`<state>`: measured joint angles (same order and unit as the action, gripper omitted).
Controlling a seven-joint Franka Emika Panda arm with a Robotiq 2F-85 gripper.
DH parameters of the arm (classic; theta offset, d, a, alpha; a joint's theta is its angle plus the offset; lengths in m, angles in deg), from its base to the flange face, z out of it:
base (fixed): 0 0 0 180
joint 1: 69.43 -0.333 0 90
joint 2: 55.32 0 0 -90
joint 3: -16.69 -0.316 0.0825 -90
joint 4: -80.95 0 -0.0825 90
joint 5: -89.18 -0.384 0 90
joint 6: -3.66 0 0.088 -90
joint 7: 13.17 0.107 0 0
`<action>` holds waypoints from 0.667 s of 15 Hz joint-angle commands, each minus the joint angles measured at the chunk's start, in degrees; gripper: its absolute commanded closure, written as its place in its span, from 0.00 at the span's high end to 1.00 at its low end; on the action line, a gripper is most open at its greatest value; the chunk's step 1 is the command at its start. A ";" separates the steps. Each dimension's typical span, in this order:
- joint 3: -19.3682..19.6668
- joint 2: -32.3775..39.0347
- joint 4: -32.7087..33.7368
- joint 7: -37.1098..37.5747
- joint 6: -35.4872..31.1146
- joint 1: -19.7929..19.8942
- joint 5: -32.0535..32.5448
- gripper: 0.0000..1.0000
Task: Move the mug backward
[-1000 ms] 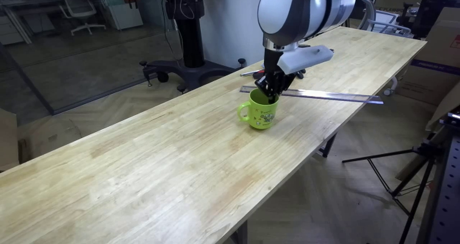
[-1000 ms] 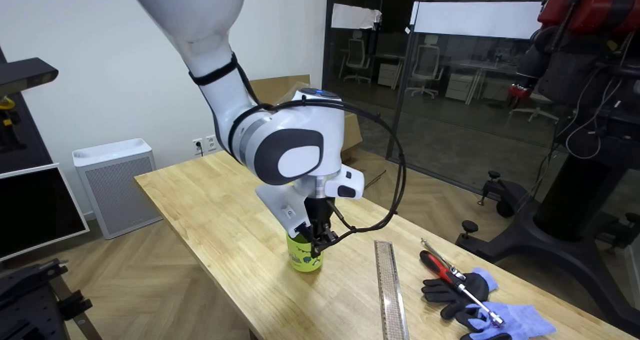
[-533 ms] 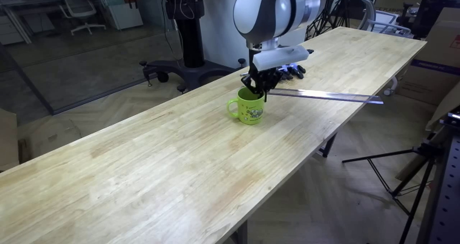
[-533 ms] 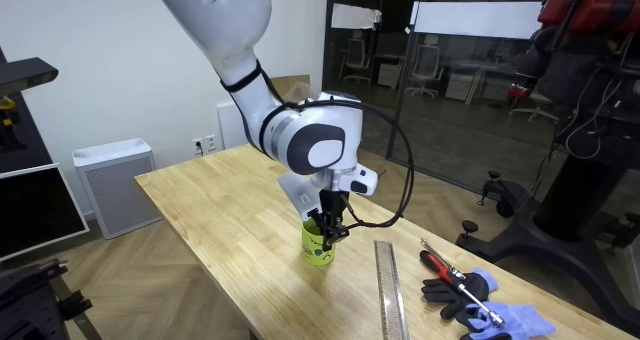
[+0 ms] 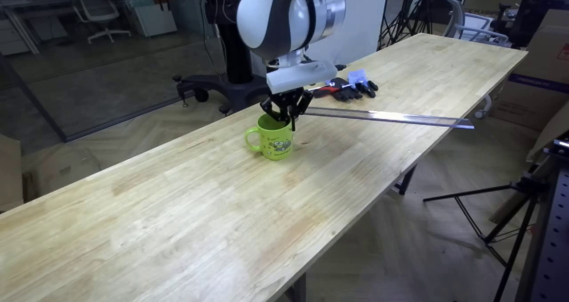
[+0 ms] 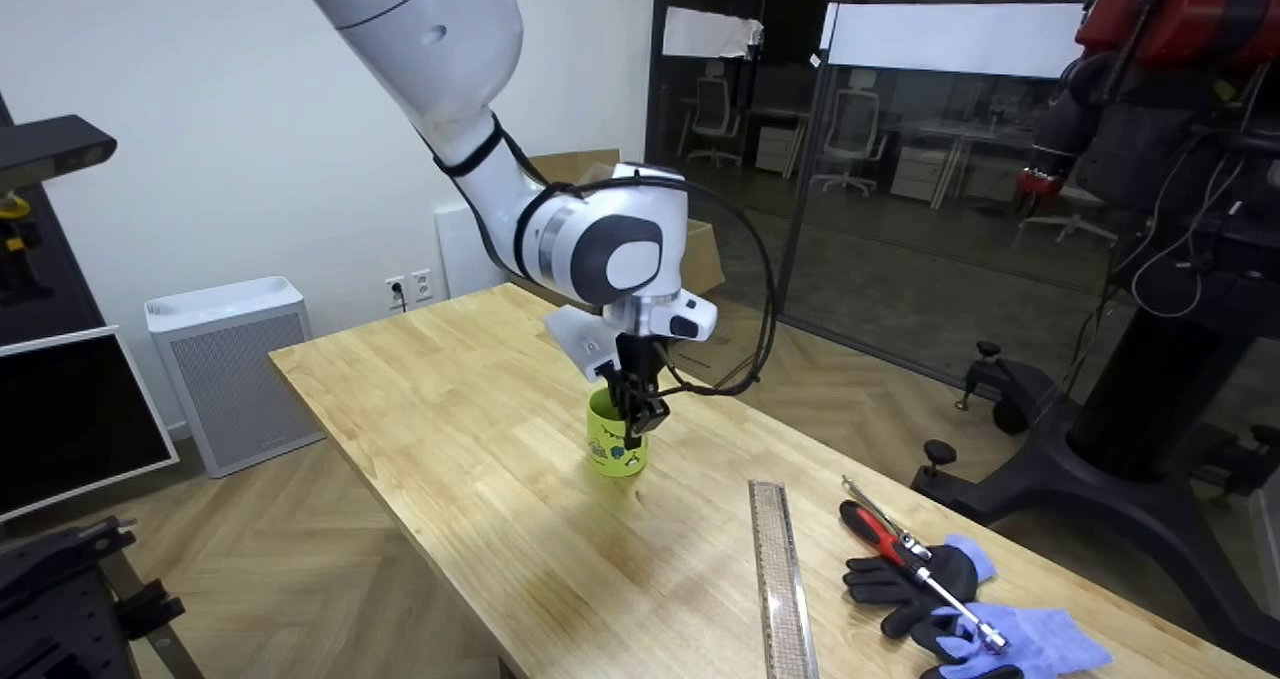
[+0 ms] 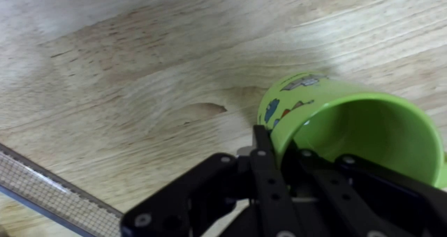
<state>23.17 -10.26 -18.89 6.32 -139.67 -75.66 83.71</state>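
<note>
Two black fingers [image 7: 264, 162] of the gripper [image 7: 277, 151] are clenched on the wall of the lime-green mug [image 5: 272, 145], one inside the rim and the other outside, the jaws parted by little more than that wall. They grip the side away from the loop handle [image 5: 247, 139]. The mug is roughly upright, midway across the wooden table [image 5: 178, 204]; whether its base touches the wood I cannot tell. A clear gridded ruler [image 6: 779, 559] lies near it; work gloves [image 6: 1050, 641], a red-handled driver [image 6: 878, 533] across them, lie farther off.
</note>
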 commanded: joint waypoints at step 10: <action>-0.26 1.98 4.46 3.86 2.43 -2.17 0.22 0.41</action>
<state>23.05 -8.93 -16.23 7.59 -138.34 -77.76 83.62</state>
